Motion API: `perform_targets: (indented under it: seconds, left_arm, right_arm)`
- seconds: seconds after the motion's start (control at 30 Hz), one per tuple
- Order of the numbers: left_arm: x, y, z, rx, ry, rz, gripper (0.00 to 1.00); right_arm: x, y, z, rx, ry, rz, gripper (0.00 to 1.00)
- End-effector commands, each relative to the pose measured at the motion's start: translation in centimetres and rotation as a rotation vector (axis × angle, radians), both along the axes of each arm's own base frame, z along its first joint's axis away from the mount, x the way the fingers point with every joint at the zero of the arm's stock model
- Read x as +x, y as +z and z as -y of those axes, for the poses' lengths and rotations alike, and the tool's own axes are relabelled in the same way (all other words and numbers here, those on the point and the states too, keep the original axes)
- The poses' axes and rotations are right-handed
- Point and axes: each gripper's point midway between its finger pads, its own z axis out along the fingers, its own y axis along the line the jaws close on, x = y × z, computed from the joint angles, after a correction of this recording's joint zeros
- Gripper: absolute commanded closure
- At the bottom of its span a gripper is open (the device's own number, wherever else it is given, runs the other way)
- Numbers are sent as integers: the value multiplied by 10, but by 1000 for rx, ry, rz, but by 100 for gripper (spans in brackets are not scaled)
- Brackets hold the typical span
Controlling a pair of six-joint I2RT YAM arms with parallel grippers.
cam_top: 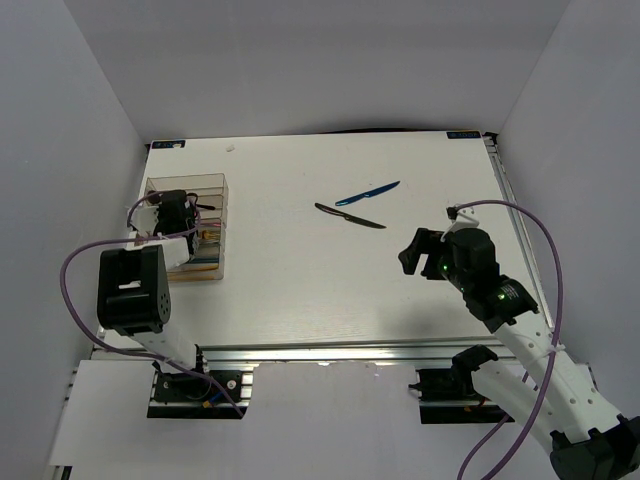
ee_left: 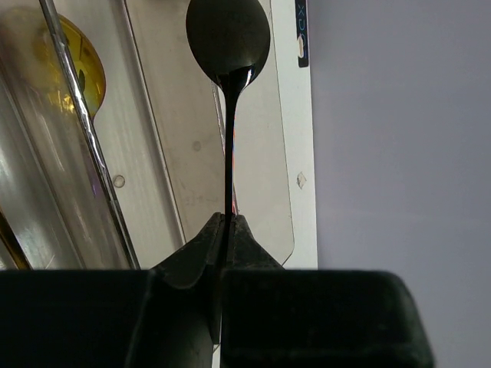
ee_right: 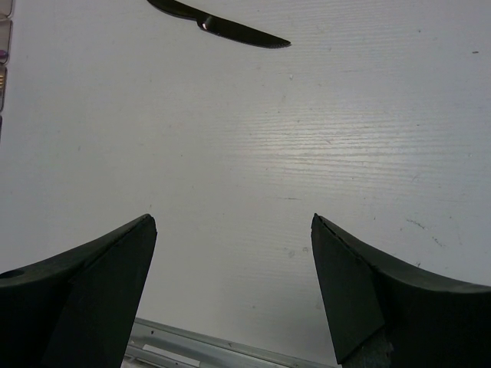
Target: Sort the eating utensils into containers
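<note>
Step in hand: by my judgement, placing the dark spoon into the organiser; release not yet made.
Left gripper: jaws pinched tight on the spoon's thin handle, no gap beyond the handle itself.
Spoon position: bowl pointing away from the wrist, over the outermost compartment beside the organiser's edge; whether it touches the floor, I cannot tell.
Neighbours: a gold-bowled piece lies in the compartments beside it.
Doing it well: align the handle with the dividers, lower until the bowl is near the floor, then open just enough to drop it without clipping the wall.
Right gripper: jaws spread wide, holding and touching nothing, hovering above the table.
Left to sort: a dark knife and a blue knife, near each other, well apart from the organiser.
</note>
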Motion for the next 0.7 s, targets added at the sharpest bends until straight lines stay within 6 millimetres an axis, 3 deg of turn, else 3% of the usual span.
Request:
perform_targets:
  seconds: [0.0, 0.13, 0.3, 0.37, 0.5, 0.67]
  left_arm:
    - [8, 9, 0, -23, -11, 51, 87]
    - [6, -3, 2, -61, -15, 35, 79]
    - [5, -3, 1, -70, -11, 29, 46]
    - [8, 1, 2, -70, -18, 37, 41]
    - [12, 30, 6, -54, -53, 97, 33]
    - [31, 92, 25, 87, -240, 110, 2]
  right_arm:
    - [5, 13, -5, 14, 28, 52, 14]
    - [4, 13, -5, 14, 33, 50, 14]
    - [3, 13, -9, 15, 56, 48, 12]
    - [2, 13, -12, 22, 81, 47, 12]
    - [3, 9, -16, 23, 100, 42, 11]
    - [10, -8, -36, 29, 186, -16, 11]
